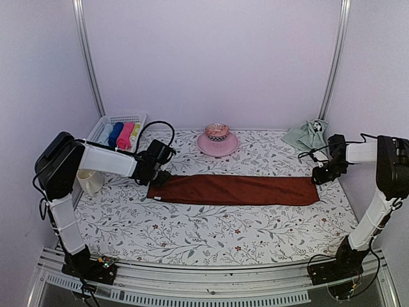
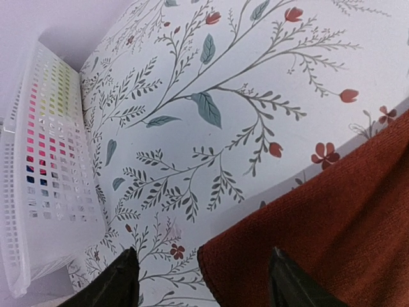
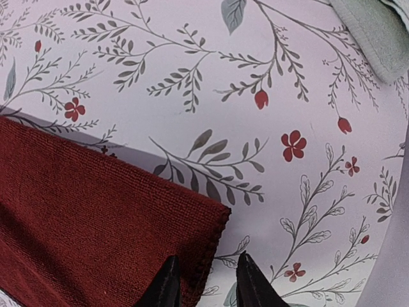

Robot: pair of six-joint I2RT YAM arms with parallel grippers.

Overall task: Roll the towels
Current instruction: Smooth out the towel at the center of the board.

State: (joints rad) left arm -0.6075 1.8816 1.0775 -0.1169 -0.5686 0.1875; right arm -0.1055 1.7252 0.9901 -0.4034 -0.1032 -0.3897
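**Red towel flat, a hand at each short end**

The red towel (image 1: pixel 233 190) lies spread as one long strip across the middle of the top view. Its long axis runs left to right, and it is not yet rolled at all. That axis is what the coming move turns on: a roll has to start at a short end and travel along the strip, and each short end has a hand right at it.

The left hand (image 2: pixel 201 281) is at the strip's left end, low over the upper corner. In its wrist view the two fingers stand wide apart, with the towel's corner lying flat in the gap between them. They have hold of nothing.

The right hand (image 3: pixel 206 278) is at the right end. Its fingers are much closer together, with only a narrow gap, and they straddle the hem just below the corner. The cloth there looks flat on the surface (image 1: pixel 192 230) rather than lifted, so I judge it not yet pinched. Whether a pad already brushes the hem cannot be told.

Neither arm is clearly nearer, as each is on its own end. The right, with its narrower gap, looks closer to taking a grip.

The green towel (image 1: pixel 307 134) lies crumpled at the upper right of the top view, just behind the right hand and apart from the red strip. It is the right arm's to reach. A white basket (image 1: pixel 105 121) of rolled cloths sits at the upper left, behind the left arm.
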